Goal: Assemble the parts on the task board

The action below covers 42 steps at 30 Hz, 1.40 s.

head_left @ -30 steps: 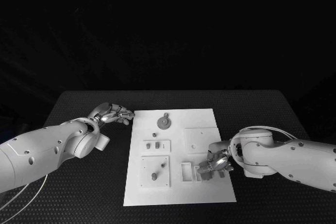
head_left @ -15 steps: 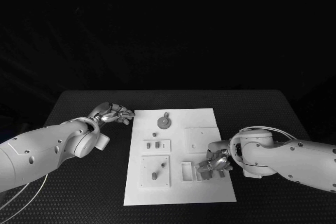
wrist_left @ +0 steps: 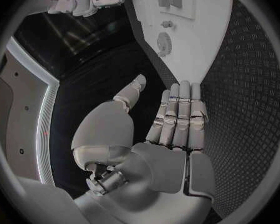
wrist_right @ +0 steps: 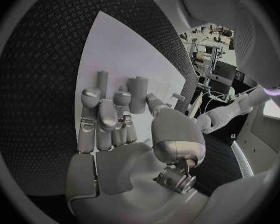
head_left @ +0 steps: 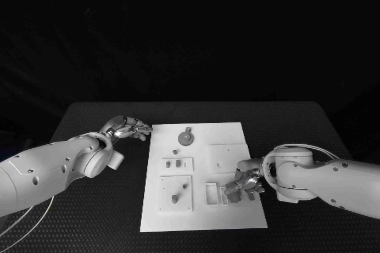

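Observation:
The white task board lies in the middle of the table. A round grey part rests near its far end, and small grey parts stand in the raised blocks on its left side. My left hand hovers off the board's far left corner with straight fingers, holding nothing. My right hand is low over the board's near right area, beside a slotted block. Its fingers curl toward the board, the thumb close to one fingertip. Whether anything is pinched there is hidden.
A raised square plate with a small pin sits just beyond my right hand. The black textured table runs wide on both sides of the board. The board and its round part also appear past my left hand.
My right arm has shifted very slightly outward at the elbow. Both hands and the parts stay where they were.

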{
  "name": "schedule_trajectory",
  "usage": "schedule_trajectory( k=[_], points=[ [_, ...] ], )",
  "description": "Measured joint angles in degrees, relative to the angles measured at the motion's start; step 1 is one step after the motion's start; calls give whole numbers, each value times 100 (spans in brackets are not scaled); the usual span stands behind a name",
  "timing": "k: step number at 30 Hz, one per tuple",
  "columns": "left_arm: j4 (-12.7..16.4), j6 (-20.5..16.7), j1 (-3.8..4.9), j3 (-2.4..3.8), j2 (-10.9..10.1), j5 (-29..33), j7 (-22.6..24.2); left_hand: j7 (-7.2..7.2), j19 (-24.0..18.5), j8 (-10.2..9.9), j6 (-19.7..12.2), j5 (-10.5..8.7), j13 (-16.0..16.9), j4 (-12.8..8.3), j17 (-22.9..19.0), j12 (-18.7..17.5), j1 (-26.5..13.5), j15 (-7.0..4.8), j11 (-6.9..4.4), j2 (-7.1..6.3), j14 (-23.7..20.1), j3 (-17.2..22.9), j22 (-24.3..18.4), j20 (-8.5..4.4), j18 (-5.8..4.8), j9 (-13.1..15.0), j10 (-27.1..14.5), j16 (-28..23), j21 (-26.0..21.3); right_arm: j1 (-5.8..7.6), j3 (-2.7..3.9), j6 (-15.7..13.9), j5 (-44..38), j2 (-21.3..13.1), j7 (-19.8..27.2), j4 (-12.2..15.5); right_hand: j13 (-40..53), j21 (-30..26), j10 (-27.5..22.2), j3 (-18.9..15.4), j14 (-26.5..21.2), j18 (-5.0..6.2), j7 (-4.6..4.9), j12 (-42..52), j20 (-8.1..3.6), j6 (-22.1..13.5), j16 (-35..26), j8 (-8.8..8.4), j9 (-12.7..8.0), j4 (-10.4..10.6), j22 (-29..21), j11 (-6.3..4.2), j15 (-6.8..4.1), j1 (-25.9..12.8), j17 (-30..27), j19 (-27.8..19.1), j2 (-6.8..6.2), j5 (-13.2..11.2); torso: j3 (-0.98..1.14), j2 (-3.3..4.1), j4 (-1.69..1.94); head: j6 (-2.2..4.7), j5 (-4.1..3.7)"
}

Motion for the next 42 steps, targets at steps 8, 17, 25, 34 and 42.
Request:
schedule_trajectory(
  k=[8, 17, 25, 34, 42],
  points=[
    [-1, 2, 0, 0, -1, 1, -2, 0, 0, 0, 0, 0, 0, 0, 5, 0, 0, 0, 0, 0, 0, 0, 0, 0, 0, -5, 0, 0, 0, 98, -5, -230, 249, -62, -9, 86, -10, -26, 1, 531, 14, 2, 8, 0, 2, 45, -29, -17, 37, -533, 0, 2, 9, -488, -9, 45, -80, 0, 1, 0, -2, 0, -5],
    [-6, 5, 0, 0, -2, 2, -5, 0, 0, 0, 0, 0, 1, 0, 10, 0, 1, 0, 0, 0, 0, 0, 1, 0, 0, -5, 0, -15, 0, 261, 21, -463, 641, -117, -9, 256, -12, -26, 30, 531, 30, 2, 5, 0, 11, 52, -29, -17, 49, -533, 0, -9, 8, -517, -9, 55, -64, 0, 1, 0, -1, -3, -9],
    [-6, 8, 0, -1, 0, 2, -6, 0, 0, 0, 0, 0, -4, 0, 10, 0, 1, 0, 0, 0, 0, 0, 1, 0, 0, -5, 0, -23, 0, 275, 19, -556, 1141, 31, -9, 247, -22, -26, 31, 842, 31, 2, 2, 0, 11, 55, -66, -36, 50, -857, 0, -9, 9, -698, -46, 56, -124, -4, -3, 0, 2, -18, -23],
    [0, 13, 0, -1, 1, 3, -8, 0, 0, 0, 0, 0, -4, 0, 16, 0, 1, 0, 0, 0, 0, 0, -4, 0, 0, -4, 0, -23, 21, 259, -11, -440, 1296, 279, -13, 126, -35, -55, 31, 1000, 30, 2, 1, -26, 12, 57, -117, -49, 47, -886, 0, -8, 7, -860, -95, 56, -102, -5, -10, -1, 3, -27, -37],
    [-1, 17, 0, -1, -1, 3, -10, 21, 0, 0, -20, 0, -4, 0, 21, 0, 1, 0, 0, 0, 0, 0, -4, 0, 0, -4, 0, -23, 22, 160, -26, -421, 1312, 375, -5, 72, -35, -55, 31, 1001, 14, 2, 0, -26, 13, 57, -116, -50, 47, -886, 0, -8, -5, -868, -95, 56, -110, -6, -4, -1, 6, -42, -28]
  ],
)
